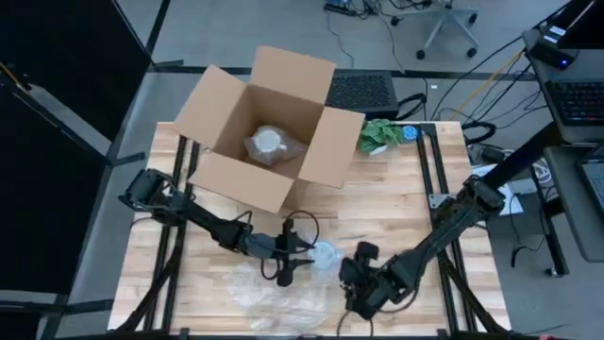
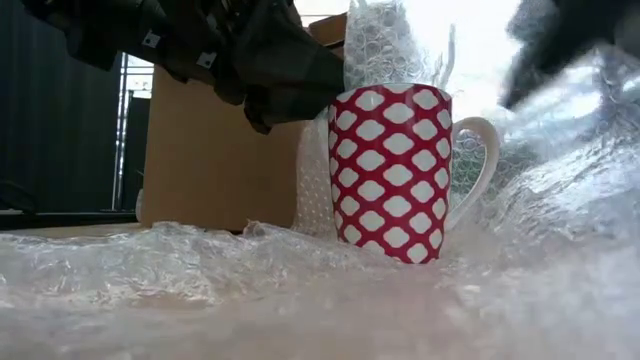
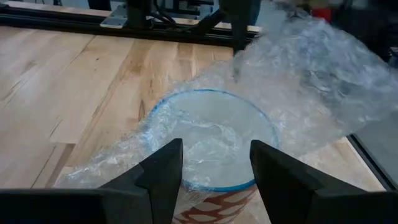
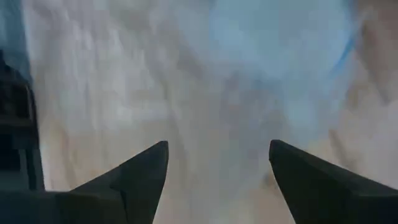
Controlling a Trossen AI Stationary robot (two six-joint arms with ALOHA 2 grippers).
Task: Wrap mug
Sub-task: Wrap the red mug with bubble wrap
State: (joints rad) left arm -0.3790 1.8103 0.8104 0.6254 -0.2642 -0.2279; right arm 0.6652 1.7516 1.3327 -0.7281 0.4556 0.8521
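Bubble wrap (image 2: 300, 290) around upright mug (image 2: 392, 172).

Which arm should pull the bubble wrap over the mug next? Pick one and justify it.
Right, probably. The right gripper sits open at the bubble wrap beside the mug, free to grab a loose edge. The left gripper hangs open over the mug's rim, better placed for steadying.

Left hand (image 3: 214, 165) spread above mug (image 3: 208, 149), bubble wrap (image 3: 311, 81) draped
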